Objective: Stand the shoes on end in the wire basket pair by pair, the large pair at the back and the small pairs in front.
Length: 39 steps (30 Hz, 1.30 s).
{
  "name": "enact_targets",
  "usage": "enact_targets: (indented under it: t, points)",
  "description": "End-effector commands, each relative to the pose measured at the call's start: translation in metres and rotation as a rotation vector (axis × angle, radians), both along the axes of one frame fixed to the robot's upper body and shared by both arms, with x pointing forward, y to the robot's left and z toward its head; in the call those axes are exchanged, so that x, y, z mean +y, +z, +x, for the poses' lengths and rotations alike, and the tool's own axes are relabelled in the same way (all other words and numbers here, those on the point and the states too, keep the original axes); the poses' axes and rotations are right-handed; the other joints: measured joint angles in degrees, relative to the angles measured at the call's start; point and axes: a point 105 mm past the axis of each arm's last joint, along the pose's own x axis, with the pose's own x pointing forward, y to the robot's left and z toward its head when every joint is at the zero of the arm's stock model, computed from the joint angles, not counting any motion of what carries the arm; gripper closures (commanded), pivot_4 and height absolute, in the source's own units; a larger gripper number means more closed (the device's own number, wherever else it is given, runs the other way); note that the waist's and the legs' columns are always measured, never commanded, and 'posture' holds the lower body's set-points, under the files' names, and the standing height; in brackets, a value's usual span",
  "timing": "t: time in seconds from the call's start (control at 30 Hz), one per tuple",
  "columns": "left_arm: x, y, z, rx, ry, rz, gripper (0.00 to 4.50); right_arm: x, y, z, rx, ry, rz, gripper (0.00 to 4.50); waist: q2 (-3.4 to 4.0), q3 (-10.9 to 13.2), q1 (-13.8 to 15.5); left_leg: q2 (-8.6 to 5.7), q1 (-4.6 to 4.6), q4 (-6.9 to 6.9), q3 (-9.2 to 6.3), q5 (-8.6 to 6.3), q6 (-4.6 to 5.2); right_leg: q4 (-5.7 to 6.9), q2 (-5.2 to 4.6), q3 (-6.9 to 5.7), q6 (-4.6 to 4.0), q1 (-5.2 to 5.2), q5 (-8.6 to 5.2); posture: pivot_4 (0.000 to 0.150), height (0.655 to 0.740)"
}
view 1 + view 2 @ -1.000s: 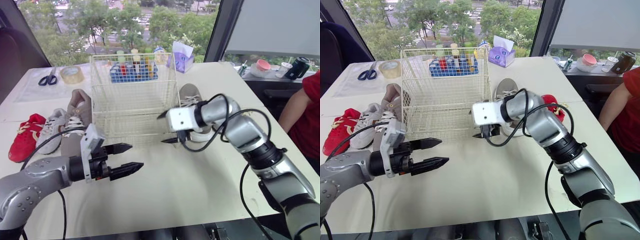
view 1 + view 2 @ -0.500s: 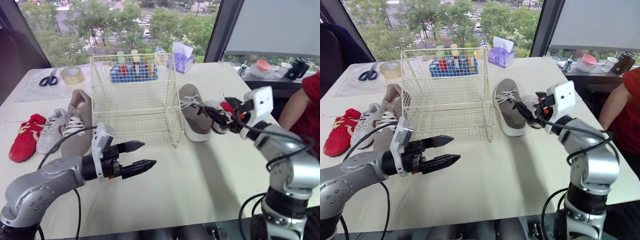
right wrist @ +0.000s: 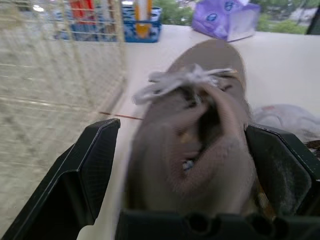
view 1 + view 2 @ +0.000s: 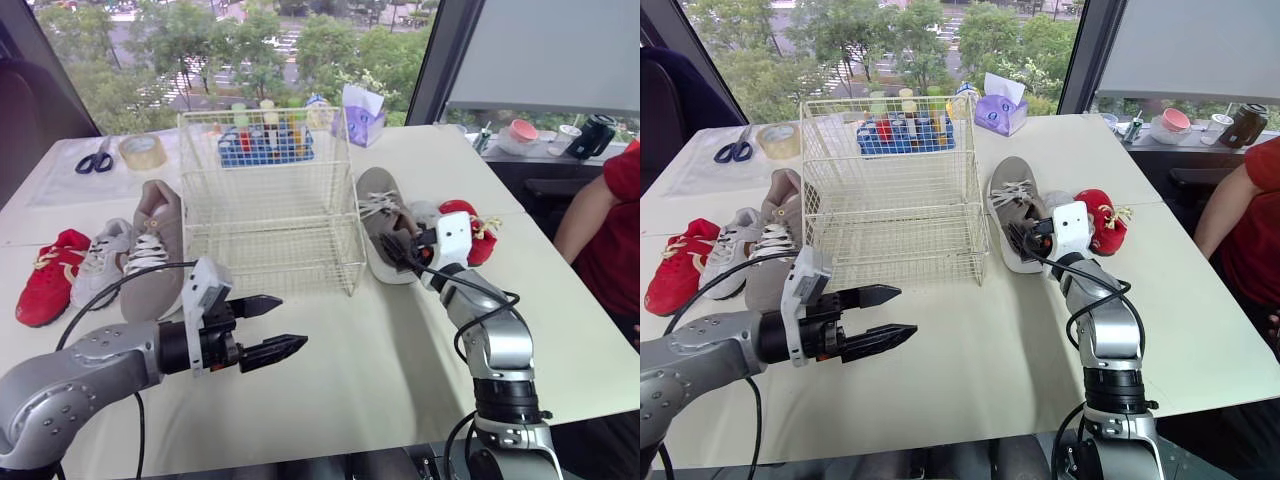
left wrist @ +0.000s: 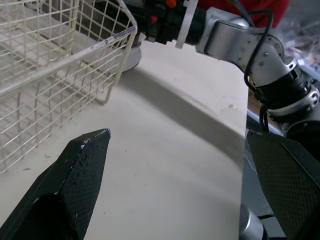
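My right arm stretches low, right gripper [image 4: 1018, 238] spread astride the heel of the grey shoe [image 4: 1008, 200] (left gripper [image 4: 902, 312] hovers, fingers apart).

Six shoes [image 4: 152, 250], one wire basket [image 4: 270, 240]

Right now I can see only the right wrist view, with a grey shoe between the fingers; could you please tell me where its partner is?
Observer: The other grey shoe lies flat on the table, on the robot's left side of the basket.
Operator: Thank you. And where is the left arm?
Observer: The left gripper hovers over the table in front of the basket, fingers open and holding nothing.
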Motion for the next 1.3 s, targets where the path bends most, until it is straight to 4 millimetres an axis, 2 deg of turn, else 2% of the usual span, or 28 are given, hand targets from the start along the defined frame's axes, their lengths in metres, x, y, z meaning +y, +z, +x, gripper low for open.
enact_targets:
  t: [0.03,0.1,0.3,0.33,0.37,0.47,0.57,0.6,0.63,0.67,0.73,0.77,0.8,0.87,0.93,1.03,1.17,1.3]
  points:
    - [0.005,0.009,0.000,-0.051,0.018,0.007,0.00,-0.004,-0.024,0.000,0.070,-0.031,-0.008,0.71,0.01,0.0,0.0,0.00,0.01,0.00,0.00,0.00,0.00,0.00,0.00,0.00,0.00,0.00,0.00,0.150,0.7400]
    - [0.007,0.010,0.001,-0.057,0.024,0.010,0.00,-0.005,-0.027,0.000,0.070,-0.035,-0.020,1.40,-0.01,0.0,0.0,0.02,0.05,-0.01,-0.01,0.00,0.00,0.00,0.02,0.00,0.00,0.04,0.00,0.150,0.7400]
    - [0.011,0.016,0.005,-0.068,0.023,0.009,0.00,-0.004,-0.040,-0.003,0.107,-0.046,-0.038,3.86,-0.27,-0.2,0.1,0.07,0.30,-0.01,-0.01,-0.01,-0.01,-0.03,-0.01,0.00,-0.01,0.25,-0.01,0.150,0.7400]
    - [0.011,0.018,0.006,-0.069,0.020,0.003,0.00,-0.005,-0.040,-0.003,0.110,-0.057,-0.033,4.18,-0.26,-0.2,0.1,0.09,0.32,-0.01,-0.03,-0.01,-0.02,-0.04,-0.01,-0.01,-0.01,0.27,-0.02,0.150,0.7400]
    - [0.012,0.021,0.007,-0.070,0.016,-0.007,0.00,-0.006,-0.039,-0.003,0.109,-0.070,-0.027,4.30,-0.27,-0.2,0.1,0.10,0.32,-0.02,-0.03,-0.02,-0.02,-0.04,-0.01,-0.01,-0.01,0.28,-0.02,0.150,0.7400]
    - [0.016,0.059,0.015,-0.090,-0.020,-0.113,0.00,-0.019,0.018,0.000,-0.096,-0.147,-0.030,4.30,-0.28,-0.2,0.5,0.14,0.25,-0.02,-0.10,-0.01,-0.02,-0.04,-0.02,-0.04,-0.01,0.25,-0.02,0.150,0.7400]
    - [0.022,0.092,0.022,-0.097,-0.054,-0.216,0.00,-0.041,0.111,-0.003,-0.400,-0.262,-0.063,4.30,0.19,0.2,0.3,0.08,-0.01,0.00,-0.14,0.02,-0.02,-0.05,-0.05,-0.04,-0.01,0.03,0.00,0.150,0.7400]
    - [0.024,0.099,0.023,-0.097,-0.062,-0.239,0.00,-0.045,0.134,-0.007,-0.472,-0.283,-0.070,4.30,0.42,0.3,0.2,0.01,-0.13,0.01,-0.10,0.02,-0.01,-0.06,-0.10,-0.01,0.00,-0.06,0.01,0.150,0.7400]
    - [0.026,0.103,0.024,-0.095,-0.065,-0.251,0.00,-0.046,0.146,-0.009,-0.508,-0.293,-0.073,4.30,0.61,0.4,0.1,-0.12,-0.25,0.02,-0.04,0.07,0.07,-0.05,-0.14,0.07,0.08,-0.21,0.07,0.150,0.7400]
    - [0.028,0.111,0.029,-0.107,-0.061,-0.270,0.00,-0.049,0.171,-0.016,-0.591,-0.301,-0.090,4.30,0.69,0.5,0.2,-0.27,-0.32,0.02,0.01,0.07,0.08,-0.06,-0.18,0.15,0.17,-0.29,0.12,0.150,0.7400]
    - [0.033,0.125,0.039,-0.136,-0.041,-0.306,0.00,-0.051,0.217,-0.034,-0.742,-0.307,-0.148,4.30,0.67,0.5,0.2,-0.31,-0.37,-0.08,0.01,0.04,0.12,-0.08,-0.14,0.17,0.47,-0.34,0.18,0.150,0.7400]
    - [0.034,0.131,0.043,-0.148,-0.031,-0.320,0.00,-0.050,0.233,-0.041,-0.797,-0.304,-0.168,4.30,0.66,0.5,0.3,-0.32,-0.37,-0.13,0.01,0.04,0.12,-0.08,-0.12,0.13,0.52,-0.33,0.16,0.150,0.7400]
    - [0.036,0.133,0.045,-0.153,-0.025,-0.326,0.00,-0.049,0.241,-0.044,-0.821,-0.300,-0.179,4.30,0.59,0.5,0.2,-0.33,-0.37,-0.19,0.02,0.03,0.13,-0.08,-0.09,0.07,0.58,-0.32,0.14,0.150,0.7400]
    - [0.046,0.151,0.058,-0.179,0.016,-0.375,0.00,-0.029,0.271,-0.064,-0.941,-0.133,-0.287,4.30,0.45,0.4,0.2,-0.33,-0.30,-0.37,0.01,0.00,0.15,-0.13,-0.05,0.05,0.67,-0.29,0.03,0.150,0.7400]
    - [0.062,0.168,0.067,-0.197,0.035,-0.414,0.00,-0.011,0.286,-0.081,-0.995,0.046,-0.418,4.30,0.41,0.4,0.0,-0.33,-0.27,-0.44,0.03,0.00,0.15,-0.17,-0.06,0.03,0.70,-0.25,-0.01,0.150,0.7400]
    - [0.085,0.174,0.080,-0.216,0.091,-0.391,0.00,0.003,0.291,-0.096,-1.010,0.216,-0.530,4.30,0.38,0.4,-0.4,-0.33,-0.20,-0.43,0.10,-0.01,0.16,-0.20,-0.05,0.04,0.71,-0.21,0.00,0.150,0.7400]
    - [0.102,0.179,0.091,-0.249,0.118,-0.329,0.00,0.035,0.262,-0.108,-0.991,0.475,-0.794,4.30,0.32,0.5,0.1,-0.32,-0.18,-0.42,0.12,0.01,0.13,-0.18,-0.06,0.03,0.70,-0.20,-0.01,0.150,0.7400]
    - [0.107,0.191,0.095,-0.273,0.090,-0.365,0.00,0.042,0.252,-0.110,-1.023,0.550,-0.865,4.30,0.06,0.6,0.2,-0.30,-0.30,-0.18,0.10,0.01,0.12,-0.17,-0.10,0.01,0.68,-0.19,-0.02,0.150,0.7400]
